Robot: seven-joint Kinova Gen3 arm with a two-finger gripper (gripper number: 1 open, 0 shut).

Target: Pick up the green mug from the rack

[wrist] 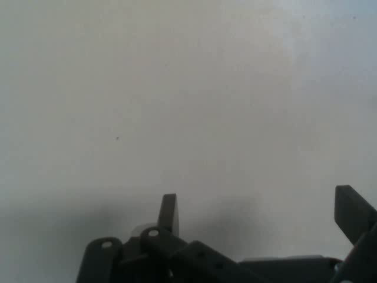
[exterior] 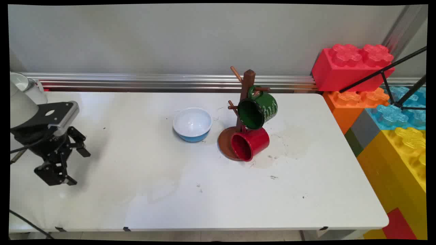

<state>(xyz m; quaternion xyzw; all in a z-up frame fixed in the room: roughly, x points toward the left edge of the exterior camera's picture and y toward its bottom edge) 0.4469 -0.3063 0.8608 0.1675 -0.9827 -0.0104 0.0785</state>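
My gripper (exterior: 79, 168) hangs low over the left end of the white table (exterior: 153, 190), open and holding nothing. In the hand view its two fingers (wrist: 169, 212) stand wide apart over bare tabletop (wrist: 177, 106). Far to its right a white bowl (exterior: 192, 124) with a blue outside sits mid-table. Right of the bowl stands a wooden mug tree (exterior: 248, 88). A green mug (exterior: 258, 109) hangs from one of its pegs, mouth facing the camera. A red mug (exterior: 250, 143) lies on its side against the tree's round brown base (exterior: 224, 141).
Giant toy bricks are stacked past the table's right edge: red (exterior: 352, 66), orange (exterior: 354, 102), blue (exterior: 398, 110) and yellow (exterior: 402, 156). Black tripod legs (exterior: 385, 71) cross in front of them. An aluminium rail (exterior: 153, 81) runs along the table's back edge.
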